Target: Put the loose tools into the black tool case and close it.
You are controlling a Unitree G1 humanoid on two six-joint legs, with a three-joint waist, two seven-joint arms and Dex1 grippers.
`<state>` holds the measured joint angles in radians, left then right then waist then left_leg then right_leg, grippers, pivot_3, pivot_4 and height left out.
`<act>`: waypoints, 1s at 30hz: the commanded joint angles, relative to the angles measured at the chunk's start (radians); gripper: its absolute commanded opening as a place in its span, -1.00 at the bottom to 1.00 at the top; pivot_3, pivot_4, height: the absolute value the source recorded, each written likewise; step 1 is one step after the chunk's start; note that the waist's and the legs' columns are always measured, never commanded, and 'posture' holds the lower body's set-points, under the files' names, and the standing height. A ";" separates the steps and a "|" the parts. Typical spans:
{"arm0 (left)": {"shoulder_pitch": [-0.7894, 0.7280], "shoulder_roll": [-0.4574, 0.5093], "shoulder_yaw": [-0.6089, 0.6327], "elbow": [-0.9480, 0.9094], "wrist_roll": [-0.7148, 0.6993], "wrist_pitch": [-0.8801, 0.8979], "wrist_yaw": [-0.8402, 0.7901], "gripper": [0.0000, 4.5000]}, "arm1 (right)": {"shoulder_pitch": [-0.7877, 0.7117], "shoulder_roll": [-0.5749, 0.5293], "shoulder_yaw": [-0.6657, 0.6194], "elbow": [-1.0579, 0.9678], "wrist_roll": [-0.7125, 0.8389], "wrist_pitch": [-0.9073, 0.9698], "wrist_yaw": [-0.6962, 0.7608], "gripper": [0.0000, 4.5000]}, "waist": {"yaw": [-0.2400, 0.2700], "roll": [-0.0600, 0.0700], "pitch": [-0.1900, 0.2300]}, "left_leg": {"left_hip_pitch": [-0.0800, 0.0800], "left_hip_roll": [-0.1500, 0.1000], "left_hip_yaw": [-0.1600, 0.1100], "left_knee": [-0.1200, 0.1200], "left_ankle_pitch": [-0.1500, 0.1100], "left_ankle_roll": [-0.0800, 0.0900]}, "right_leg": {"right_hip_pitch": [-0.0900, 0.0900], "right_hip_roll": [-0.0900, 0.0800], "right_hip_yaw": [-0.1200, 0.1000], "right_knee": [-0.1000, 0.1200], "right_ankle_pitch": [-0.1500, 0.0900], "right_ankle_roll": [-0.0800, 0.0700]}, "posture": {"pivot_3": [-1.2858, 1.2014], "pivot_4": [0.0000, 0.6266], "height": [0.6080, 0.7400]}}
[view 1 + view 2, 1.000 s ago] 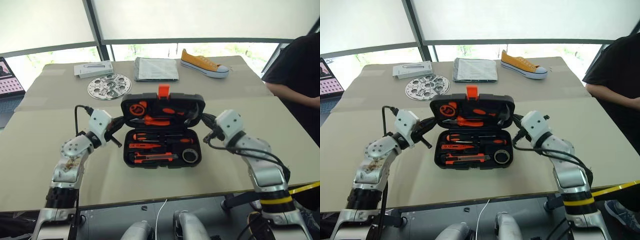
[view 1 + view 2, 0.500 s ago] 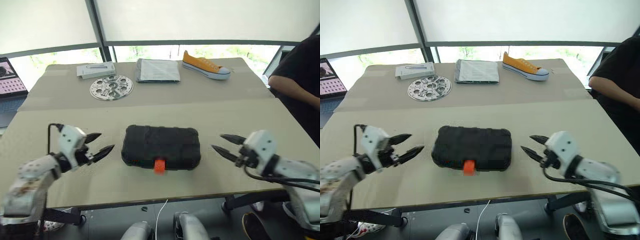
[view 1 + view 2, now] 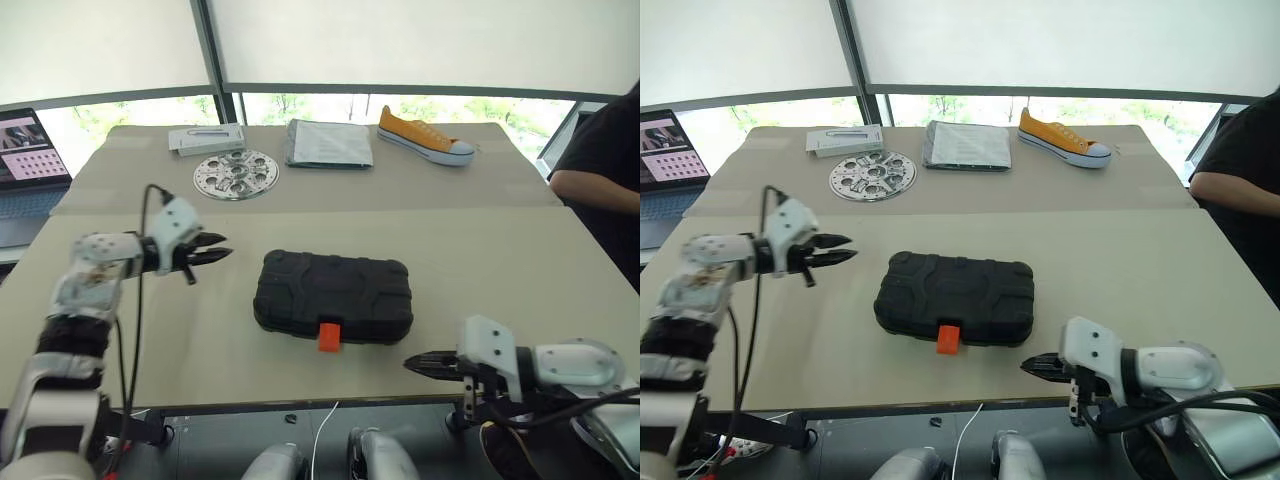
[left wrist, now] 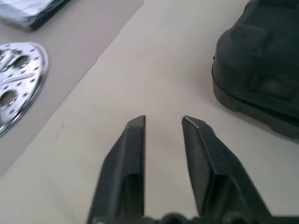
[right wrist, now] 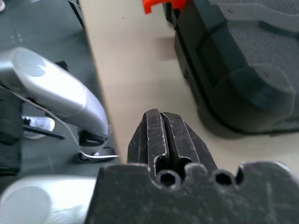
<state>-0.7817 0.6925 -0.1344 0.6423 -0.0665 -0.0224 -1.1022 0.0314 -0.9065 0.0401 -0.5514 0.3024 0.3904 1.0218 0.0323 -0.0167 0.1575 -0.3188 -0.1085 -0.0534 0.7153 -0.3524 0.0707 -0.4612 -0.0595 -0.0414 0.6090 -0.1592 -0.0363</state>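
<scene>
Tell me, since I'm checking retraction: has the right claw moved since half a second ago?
Yes. The right claw has pulled back toward the table's near edge, now nearer than the black tool case's orange latch; before, it hung level with the case's right end.

This is looking like a robot test room or lab in an office-type building rather than a home: a broad work table (image 3: pixel 520 250) covered in plain beige sheeting is standing before a run of large windows (image 3: pixel 400 40) with white roller blinds pulled most of the way down and greenery showing under them. An unrelated mix of trial objects is lying along the far edge, a yellow sneaker (image 3: pixel 425 136), a perforated metal disc (image 3: pixel 235 173), a flat grey box (image 3: pixel 206 138) and a folded grey packet (image 3: pixel 329 142). An open laptop (image 3: pixel 30 160) is glowing at the left, and a person in a black top (image 3: pixel 605 170) is sitting at the right side of the table.
</scene>
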 commanded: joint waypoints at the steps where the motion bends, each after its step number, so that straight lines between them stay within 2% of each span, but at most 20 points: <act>1: -0.113 -0.066 -0.049 0.171 0.084 -0.170 0.016 -0.99 | -0.080 0.021 0.074 0.045 -0.064 -0.048 -0.002 -1.00 | -0.003 -0.001 0.000 | -0.002 0.000 0.000 0.000 0.000 0.000 | -0.002 0.000 0.000 -0.001 0.000 0.000 | 0.03 -0.52 1.00; 7: -0.205 -0.140 -0.093 0.320 0.157 -0.315 0.018 -0.99 | -0.198 0.071 0.159 0.173 -0.164 -0.099 -0.026 -1.00 | -0.016 -0.002 0.001 | -0.004 0.000 0.000 0.002 0.000 0.000 | -0.003 -0.001 0.000 0.000 0.000 0.000 | 0.03 -0.52 1.00; 10: -0.205 -0.143 -0.103 0.320 0.159 -0.367 -0.057 -0.99 | -0.239 0.101 0.167 0.236 -0.214 -0.117 -0.067 -1.00 | -0.019 -0.002 0.001 | -0.003 0.001 0.000 0.002 0.000 0.000 | -0.003 0.000 0.001 0.001 0.000 0.000 | 0.03 -0.52 1.00; 13: -0.153 -0.108 -0.125 0.249 0.134 -0.416 -0.223 -0.99 | -0.292 0.137 0.146 0.329 -0.284 -0.156 -0.154 -1.00 | -0.020 -0.002 0.001 | -0.004 0.000 0.000 0.003 0.000 0.000 | -0.003 -0.001 0.001 0.001 0.000 0.000 | 0.03 -0.52 1.00; 16: -0.053 -0.063 -0.124 0.068 0.051 -0.320 -0.381 -0.99 | -0.307 0.138 0.116 0.393 -0.306 -0.178 -0.185 -1.00 | -0.021 -0.002 0.001 | -0.004 0.000 0.001 0.004 0.000 0.000 | -0.003 -0.001 0.001 0.002 0.000 0.000 | 0.03 -0.52 1.00; 19: -0.002 -0.042 -0.097 -0.075 -0.001 -0.215 -0.402 -0.99 | -0.288 0.130 0.094 0.387 -0.293 -0.187 -0.178 -1.00 | -0.018 -0.002 0.001 | -0.004 0.000 0.000 0.002 0.000 0.001 | -0.004 -0.001 0.001 0.002 0.000 0.000 | 0.03 -0.52 1.00; 23: -0.027 -0.045 -0.042 -0.198 -0.086 0.024 -0.396 -0.99 | -0.219 0.105 0.030 0.301 -0.207 -0.148 -0.123 -1.00 | -0.015 -0.002 0.001 | -0.018 0.000 -0.001 0.010 0.000 0.001 | -0.015 0.000 0.000 0.005 0.000 -0.001 | 0.03 -0.52 1.00; 26: -0.055 -0.048 -0.031 -0.284 -0.144 0.183 -0.414 -0.99 | -0.152 0.073 -0.041 0.216 -0.130 -0.109 -0.081 -1.00 | -0.011 -0.002 0.001 | -0.021 0.000 -0.002 0.015 0.000 0.001 | -0.016 -0.001 -0.001 0.006 0.001 0.000 | 0.03 -0.52 1.00; 30: -0.050 -0.068 -0.079 -0.384 -0.145 0.216 -0.430 -0.99 | -0.085 0.046 -0.139 0.114 -0.034 -0.030 -0.066 -1.00 | -0.018 -0.001 0.001 | -0.017 0.000 -0.002 0.014 0.000 0.001 | -0.012 -0.001 0.000 0.005 0.001 0.001 | 0.03 -0.52 1.00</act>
<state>-0.8351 0.6327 -0.1900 0.3099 -0.2007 0.1877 -1.5226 -0.0622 -0.8485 -0.0368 -0.3706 0.2153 0.3260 0.9500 0.0147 -0.0181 0.1587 -0.3352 -0.1085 -0.0552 0.7293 -0.3528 0.0720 -0.4727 -0.0600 -0.0415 0.6137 -0.1578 -0.0357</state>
